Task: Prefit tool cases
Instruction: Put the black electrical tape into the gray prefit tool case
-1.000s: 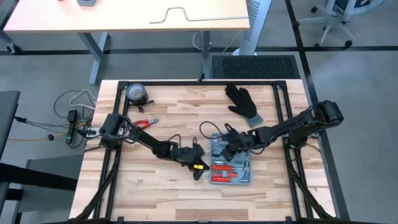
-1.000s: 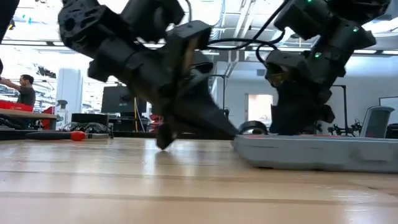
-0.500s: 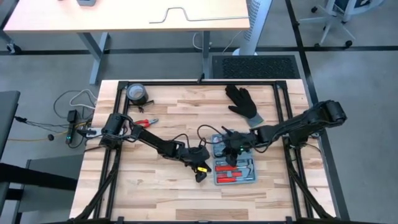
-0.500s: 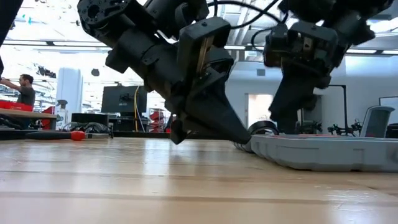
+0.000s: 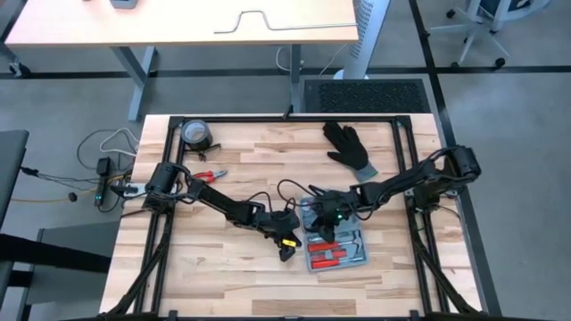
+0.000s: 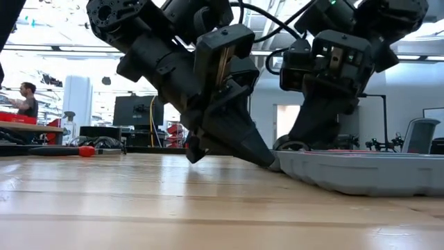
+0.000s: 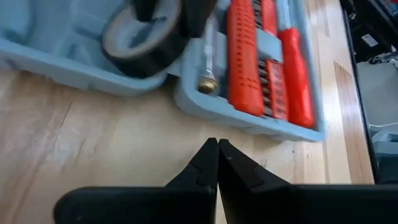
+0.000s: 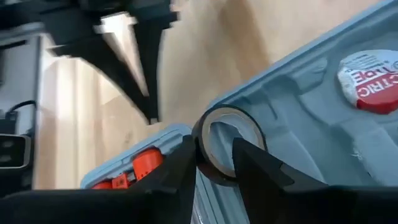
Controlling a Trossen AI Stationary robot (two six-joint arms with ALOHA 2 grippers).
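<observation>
Gripping a small dark tape roll (image 8: 225,144) between its two fingers, the right end effector (image 8: 214,163) hangs over the moulded half of the open blue-grey tool case (image 5: 336,239), which lies on the wooden worktop (image 5: 223,259) near its middle. The case's other half holds red-handled tools (image 7: 255,56) in their recesses. The left end effector (image 7: 217,163), its fingers pressed together on nothing, sits low over the worktop just beside the case's edge. A black glove (image 5: 349,146) and a larger tape roll (image 5: 195,134) lie farther back.
</observation>
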